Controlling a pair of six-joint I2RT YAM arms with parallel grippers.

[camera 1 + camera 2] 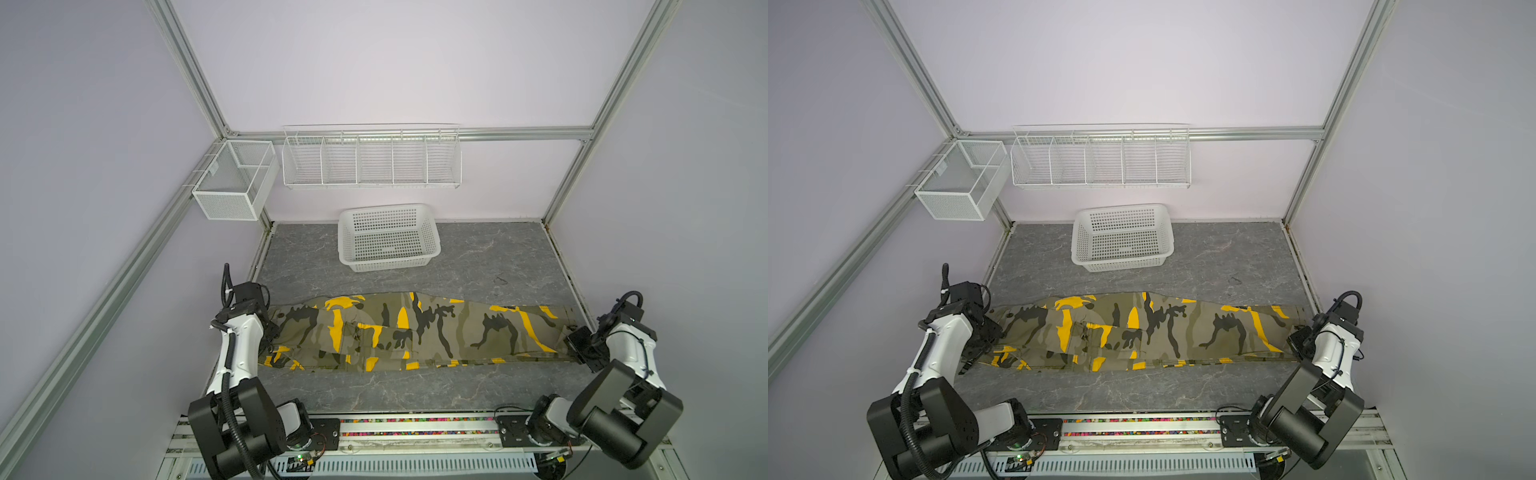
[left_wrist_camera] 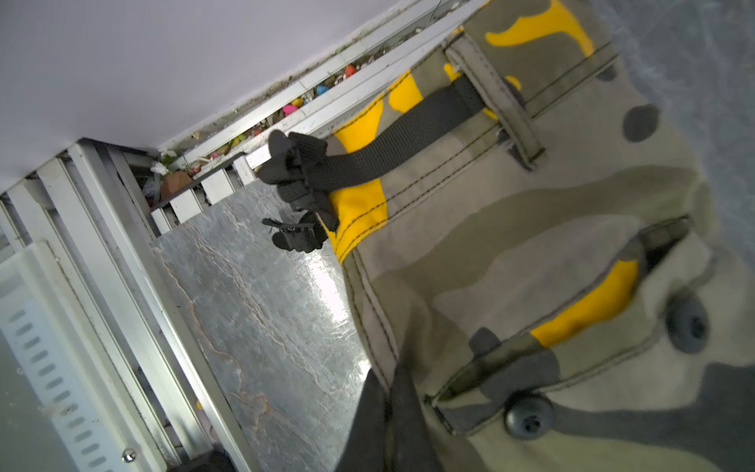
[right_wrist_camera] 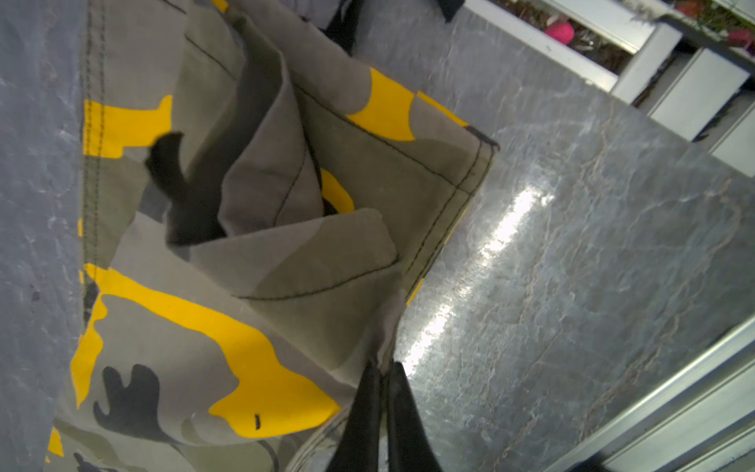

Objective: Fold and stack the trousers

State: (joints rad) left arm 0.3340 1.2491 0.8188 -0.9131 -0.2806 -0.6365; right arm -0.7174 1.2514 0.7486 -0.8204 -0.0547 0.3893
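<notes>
Pinching the woven camo trousers (image 1: pixel 419 332) flat along the marbled table (image 1: pixel 415 390): my left gripper (image 2: pixel 388 408) clamps the waist edge, my right gripper (image 3: pixel 384 388) the hem. Only the wrist views show stitching (image 3: pixel 433 229), round buttons (image 2: pixel 529 417) and a webbing strap (image 2: pixel 392 151).

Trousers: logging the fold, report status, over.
Left gripper shut on trousers, waist. Right gripper shut on leg hem. Trousers flat across table. Basket behind, apart.

Bright, even overhead light in both top views, everything sharp, just a thin soft shadow along the near edge of the trousers (image 1: pixel 415 332). Over to the right wrist view: white glare streaks across the grey tabletop (image 3: pixel 613 265). Left wrist view: same sheen, and the near dark button (image 2: pixel 688 323) is fairly sharp.
</notes>
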